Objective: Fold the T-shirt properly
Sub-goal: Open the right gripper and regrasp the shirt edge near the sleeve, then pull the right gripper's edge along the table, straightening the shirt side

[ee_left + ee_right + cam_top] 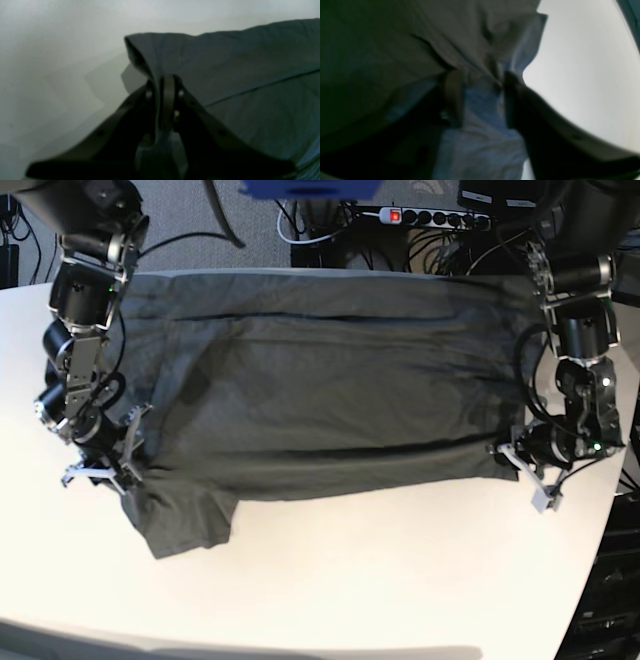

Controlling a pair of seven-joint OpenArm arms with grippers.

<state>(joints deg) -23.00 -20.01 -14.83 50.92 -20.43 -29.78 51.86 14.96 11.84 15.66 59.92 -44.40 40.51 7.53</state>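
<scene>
T-shirt (320, 380) lies lengthwise across table (350, 580), left to right.

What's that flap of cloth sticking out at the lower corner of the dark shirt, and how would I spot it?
Start at the white table and the dark grey T-shirt spread across it. Follow the shirt's near edge to the base view's left, close to the right gripper. The short sleeve juts toward the table's near edge, the only part outside the shirt's rectangular outline.
</scene>
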